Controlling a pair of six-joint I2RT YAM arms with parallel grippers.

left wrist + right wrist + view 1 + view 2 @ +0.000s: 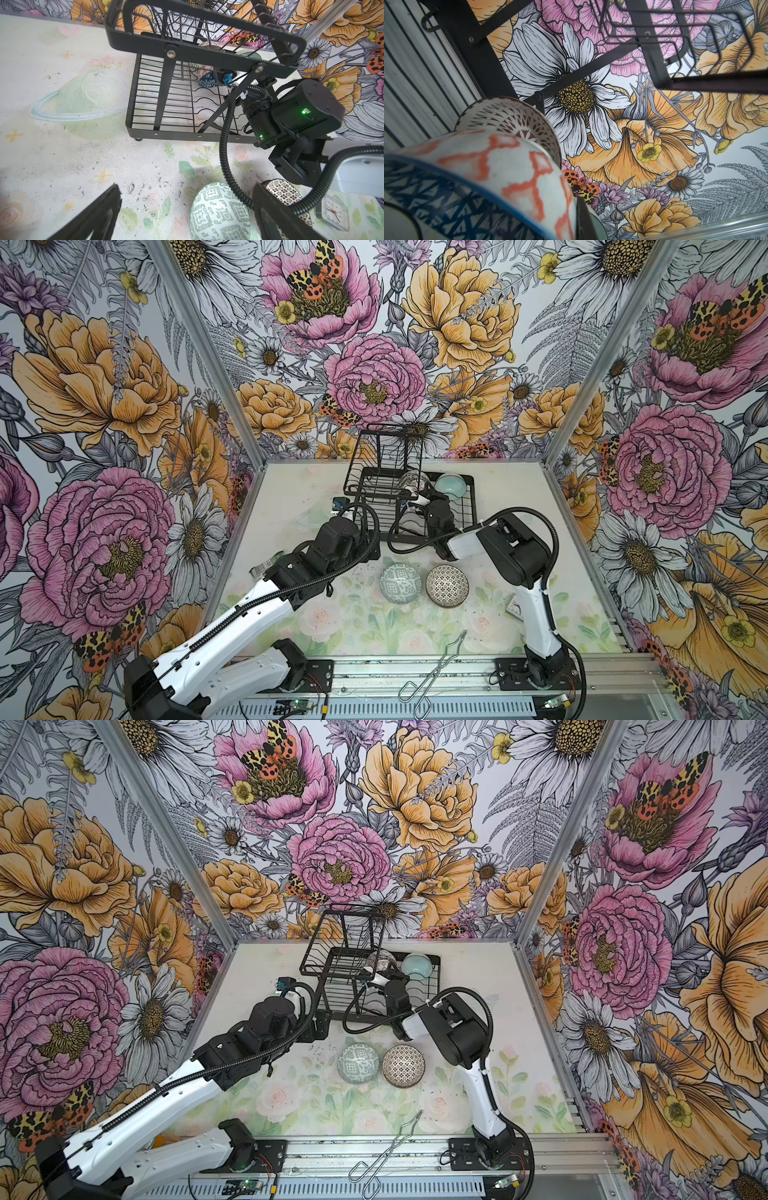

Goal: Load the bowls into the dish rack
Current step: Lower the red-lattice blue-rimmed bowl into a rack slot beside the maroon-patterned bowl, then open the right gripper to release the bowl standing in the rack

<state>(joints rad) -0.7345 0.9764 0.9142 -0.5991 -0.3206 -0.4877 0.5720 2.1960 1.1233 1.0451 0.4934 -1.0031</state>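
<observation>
The black wire dish rack (432, 510) (332, 986) (166, 99) stands at the back middle. My right gripper (419, 499) reaches in under its raised basket, shut on the rim of a blue bowl with white triangles (207, 80) (446, 199). Beside it stand a brown-patterned bowl (508, 120) (380, 959) and a mint bowl (452, 485). In front of the rack, a grey-green patterned bowl (401, 584) (220, 214) lies upside down next to an upright black-white dotted bowl (447, 585) (403, 1066). My left gripper (187, 209) hovers open and empty beside the grey-green bowl.
Metal tongs (432, 672) lie at the table's front edge. A small clock (515, 608) (332, 212) sits by the right arm's base. The right arm's cable (224, 145) hangs between the rack and the two loose bowls. Flowered walls close three sides.
</observation>
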